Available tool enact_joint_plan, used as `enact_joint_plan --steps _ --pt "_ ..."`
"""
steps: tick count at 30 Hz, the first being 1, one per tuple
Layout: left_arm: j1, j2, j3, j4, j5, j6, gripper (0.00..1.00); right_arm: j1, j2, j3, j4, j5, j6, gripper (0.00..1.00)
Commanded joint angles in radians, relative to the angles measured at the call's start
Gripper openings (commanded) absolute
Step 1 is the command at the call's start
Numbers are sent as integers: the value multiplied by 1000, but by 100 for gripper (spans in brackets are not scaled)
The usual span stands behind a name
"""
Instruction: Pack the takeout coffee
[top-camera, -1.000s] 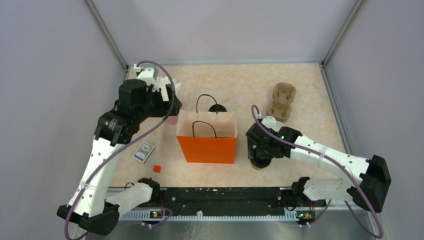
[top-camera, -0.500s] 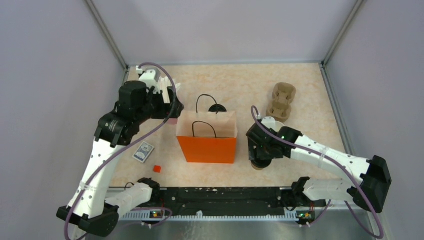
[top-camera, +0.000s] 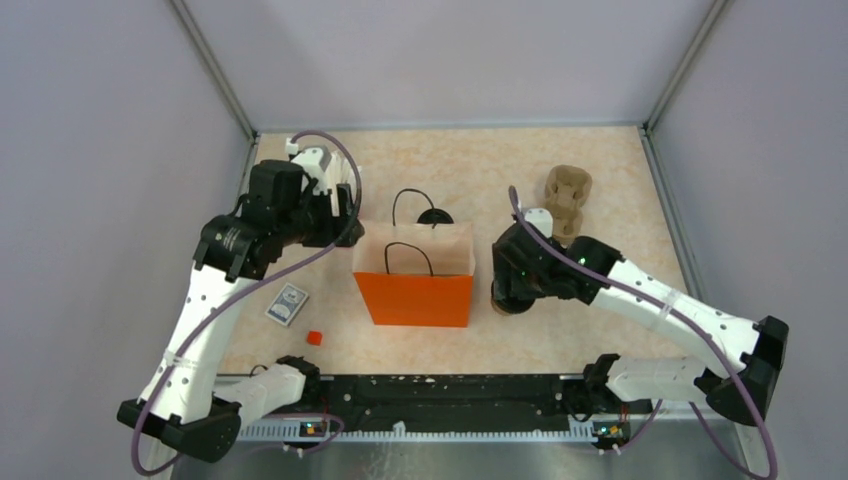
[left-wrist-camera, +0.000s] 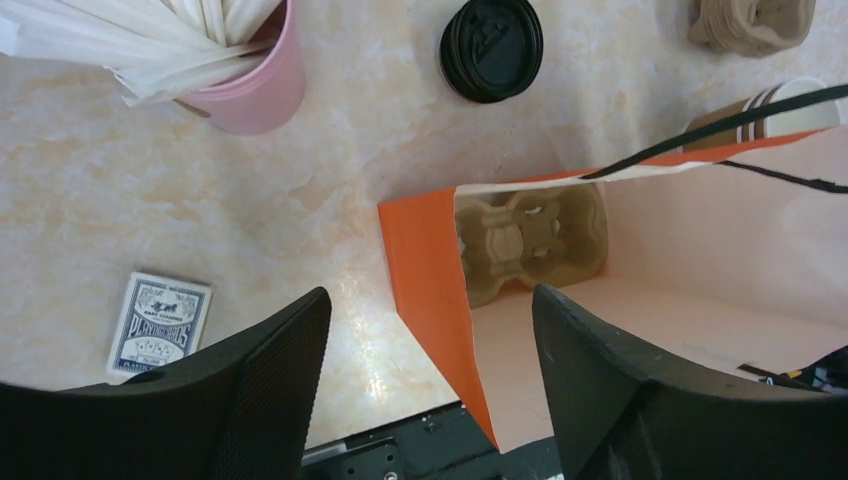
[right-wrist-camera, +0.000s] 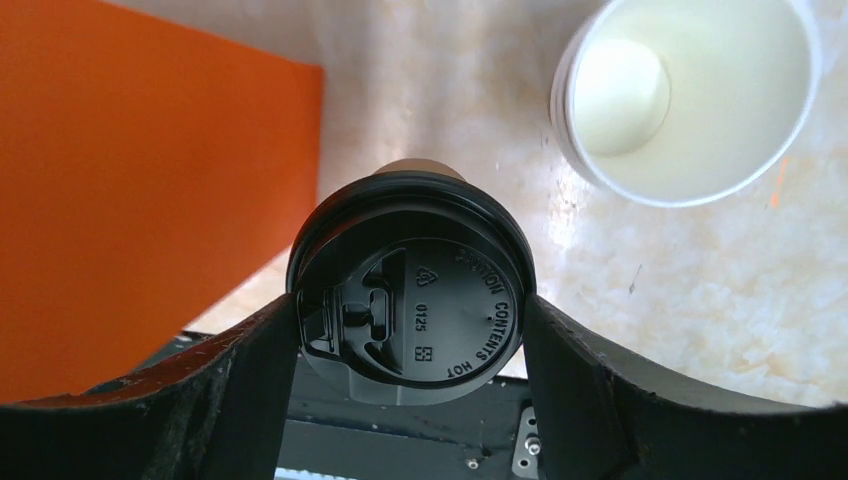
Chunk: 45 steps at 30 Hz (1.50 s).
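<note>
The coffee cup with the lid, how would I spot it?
Find the big orange paper bag in the middle of the table. Just right of it, the right gripper holds a small brown paper cup. Unlike the open white-inside cups beside it, it wears a round black plastic lid.

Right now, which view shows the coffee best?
Right wrist: the coffee is in the middle of the frame, lid up, between the fingers of the right gripper. Top external shows only a sliver under that gripper. Left wrist does not show it.
</note>
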Motion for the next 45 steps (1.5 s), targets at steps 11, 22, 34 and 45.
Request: enact_joint_plan --steps 11,22,34,45 --pt "-2 48 -47 5 125 9 59 9 -88 367 -39 227 -205 61" --pt "-2 15 -102 181 208 28 16 9 -139 484 265 -8 -588 59" --pt "-2 -4 -160 435 274 55 0 9 -98 543 368 -447 -730 58" --pt "-2 5 -184 433 185 -137 0 10 -123 609 382 -365 -777 57"
